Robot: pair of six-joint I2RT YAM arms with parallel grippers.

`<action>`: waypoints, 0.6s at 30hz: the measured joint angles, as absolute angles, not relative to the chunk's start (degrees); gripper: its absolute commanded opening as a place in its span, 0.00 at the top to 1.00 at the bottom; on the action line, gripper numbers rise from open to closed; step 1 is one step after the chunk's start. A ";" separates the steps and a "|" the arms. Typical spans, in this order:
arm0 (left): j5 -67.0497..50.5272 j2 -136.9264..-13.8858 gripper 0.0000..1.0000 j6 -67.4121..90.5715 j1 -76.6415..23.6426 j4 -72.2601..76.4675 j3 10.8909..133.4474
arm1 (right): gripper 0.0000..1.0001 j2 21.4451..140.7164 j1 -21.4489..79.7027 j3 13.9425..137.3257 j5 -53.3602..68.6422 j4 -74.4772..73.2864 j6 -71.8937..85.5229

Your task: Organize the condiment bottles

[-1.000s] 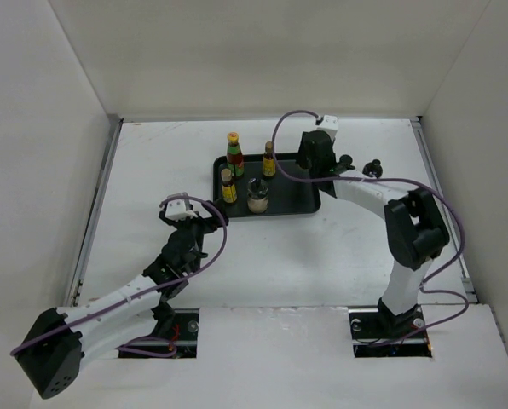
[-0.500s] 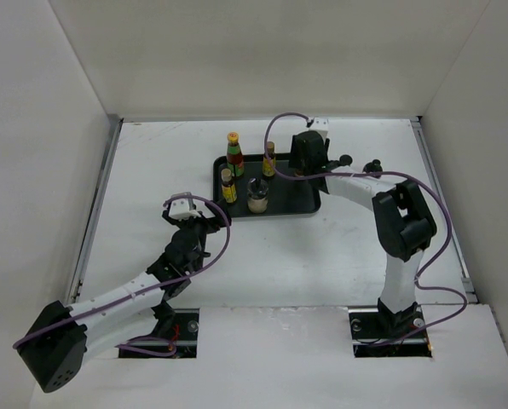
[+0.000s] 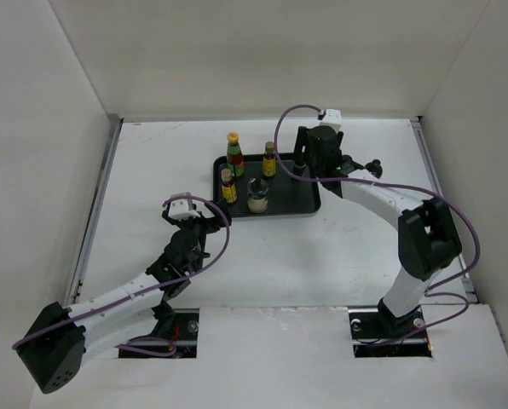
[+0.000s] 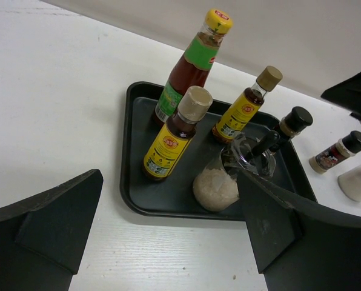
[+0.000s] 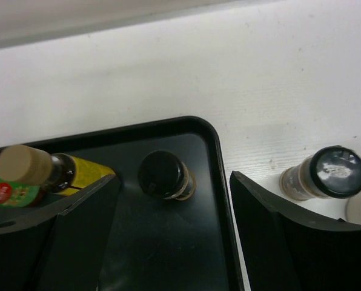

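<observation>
A black tray (image 3: 308, 198) holds the green-and-red yellow-capped bottle (image 3: 234, 153), two amber yellow-labelled bottles (image 3: 269, 159) (image 3: 228, 185), a pale-bodied jar (image 3: 257, 197) and a dark-capped bottle (image 5: 163, 174) at its back right corner. Another dark-capped brown bottle (image 5: 323, 174) stands on the table right of the tray. My right gripper (image 5: 174, 203) is open above that corner, its jaws wide on either side of the dark-capped bottle and not touching it. My left gripper (image 4: 168, 203) is open and empty, on the near side of the tray.
A pale object (image 4: 359, 182) sits on the table right of the brown bottle, partly cut off. White walls enclose the table (image 3: 152, 170) on the left, back and right. The right arm (image 3: 382, 200) arches over the table beside the tray.
My right wrist has shifted slightly right and back, and the dark-capped bottle now shows standing in the tray beside it. The left arm has barely moved.
</observation>
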State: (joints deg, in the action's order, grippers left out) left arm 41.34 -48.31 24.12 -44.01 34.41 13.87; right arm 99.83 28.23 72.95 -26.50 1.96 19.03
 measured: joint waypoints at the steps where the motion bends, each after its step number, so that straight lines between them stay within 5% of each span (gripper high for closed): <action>1: 41.34 -48.31 0.05 24.12 -44.01 34.44 13.87 | 0.19 98.83 28.23 72.69 -26.50 2.07 19.00; 18: 41.34 -48.36 0.05 24.25 -44.42 34.52 13.87 | 0.15 97.62 18.46 68.03 -33.98 2.11 18.15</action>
State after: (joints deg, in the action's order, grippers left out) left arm 41.34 -48.36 24.25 -44.42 34.52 13.87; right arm 97.62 18.46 68.03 -33.98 2.11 18.15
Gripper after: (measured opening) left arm 0.953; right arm 0.863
